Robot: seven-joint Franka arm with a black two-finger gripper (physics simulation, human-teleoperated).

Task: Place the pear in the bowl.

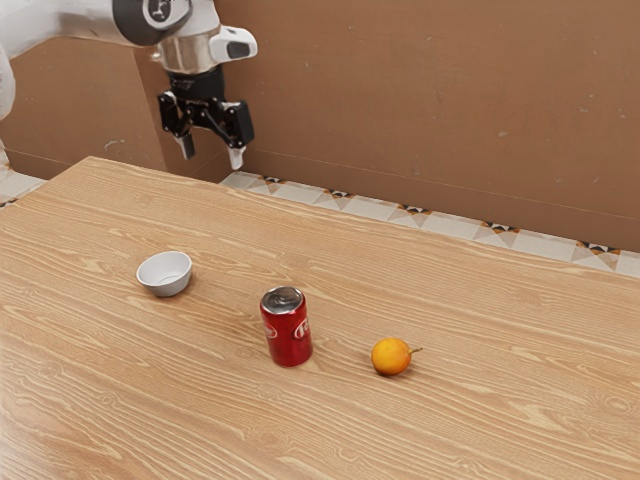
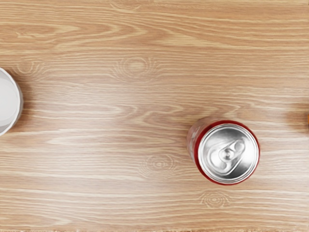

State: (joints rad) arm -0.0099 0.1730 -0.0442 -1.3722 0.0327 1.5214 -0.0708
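The pincer (image 1: 212, 155) hangs spread and empty, with the pear (image 1: 391, 356) on the table (image 1: 500, 410) below and well apart from it, outside the bowl (image 1: 165, 275), so grasping, carrying and releasing all remain.

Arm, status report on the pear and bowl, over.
Gripper open, empty, above table. Pear on table, outside bowl. Red soda can stands between them.

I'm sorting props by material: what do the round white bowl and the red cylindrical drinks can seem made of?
Round white bowl: smooth, perhaps glazed ceramic or plastic; its plain surface leaves that open.
Red cylindrical drinks can: likely glossy painted aluminium, given its silvery, reflective pull-tab lid.
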